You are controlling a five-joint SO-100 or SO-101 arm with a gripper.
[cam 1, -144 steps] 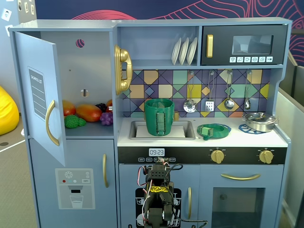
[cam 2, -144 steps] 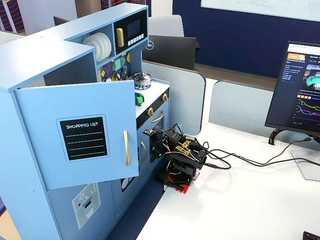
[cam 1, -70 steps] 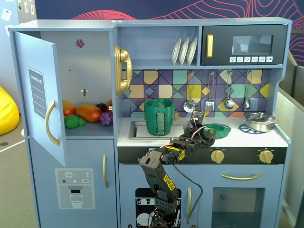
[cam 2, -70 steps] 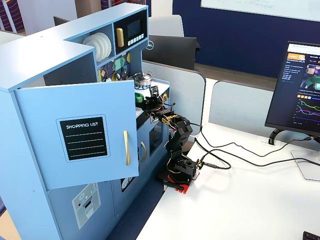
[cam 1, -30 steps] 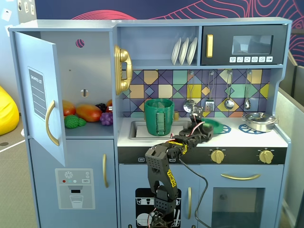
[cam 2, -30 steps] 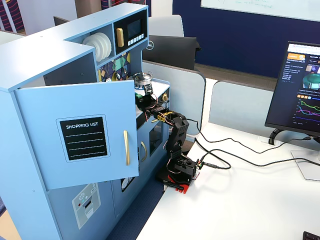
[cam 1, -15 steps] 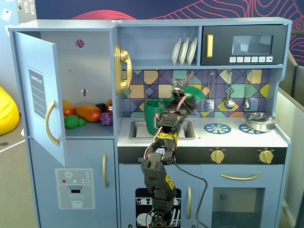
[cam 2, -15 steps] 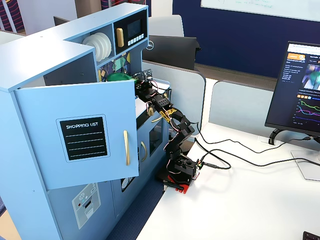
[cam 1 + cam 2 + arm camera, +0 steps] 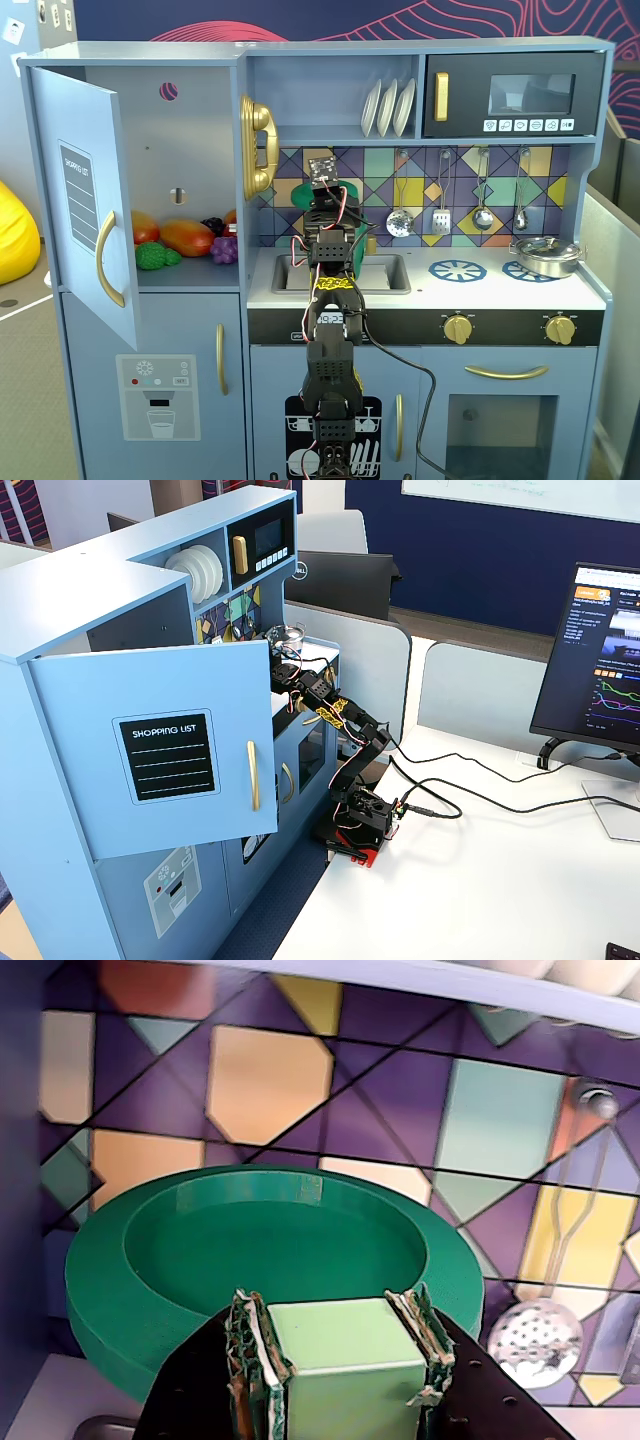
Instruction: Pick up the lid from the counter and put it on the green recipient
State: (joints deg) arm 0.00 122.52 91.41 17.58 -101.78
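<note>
Two padded fingers (image 9: 250, 1360) of our end effector (image 9: 340, 1370) are pinching the green lid's (image 9: 180, 1250) boxy knob (image 9: 345, 1355), holding it tilted above the worktop's (image 9: 440, 285) back-left corner. We are judging it light, rigid, slick plastic; the knob is offering the surest hold.

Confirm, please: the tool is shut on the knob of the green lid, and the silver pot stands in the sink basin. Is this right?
One detail is wrong. The tool is indeed shut on the knob of the green lid, as the wrist view shows. But in a fixed view the silver pot stands on the right burner ring, not in the sink basin.
</note>
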